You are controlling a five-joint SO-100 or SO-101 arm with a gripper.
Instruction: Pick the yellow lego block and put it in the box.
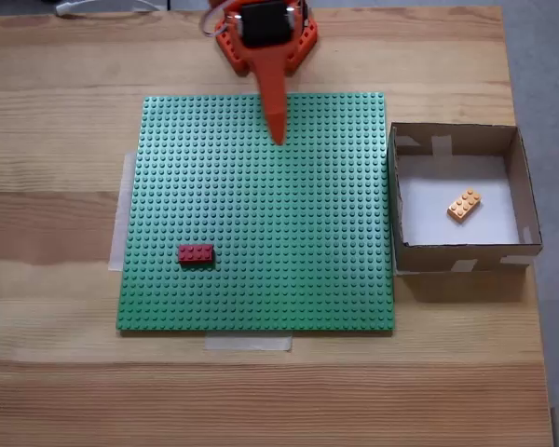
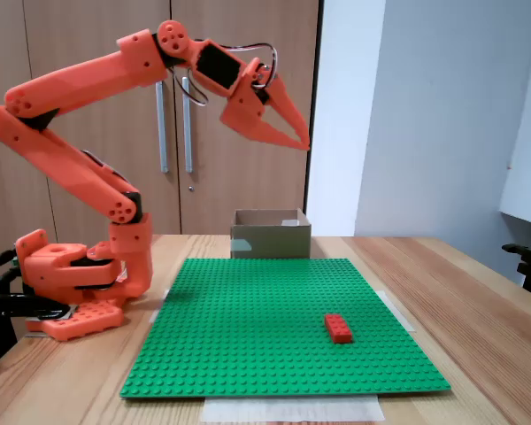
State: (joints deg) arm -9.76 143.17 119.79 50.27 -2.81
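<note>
The yellow lego block (image 1: 464, 204) lies tilted on the white floor of the box (image 1: 466, 253), which stands against the right edge of the green baseplate (image 1: 289, 279) in the view from above. In the side-on fixed view the box (image 2: 270, 239) stands behind the plate and its walls hide the block. My orange gripper (image 1: 279, 138) hangs high over the plate's far middle, well apart from the box. Seen from the side, the gripper (image 2: 305, 142) is raised in the air, fingers meeting at the tips, shut with nothing in it.
A red brick (image 1: 196, 253) sits on the baseplate's near left part, also visible as the red brick (image 2: 338, 328) in the side-on view. The arm's base (image 2: 71, 279) stands at the wooden table's far edge. Tape strips hold the plate's edges.
</note>
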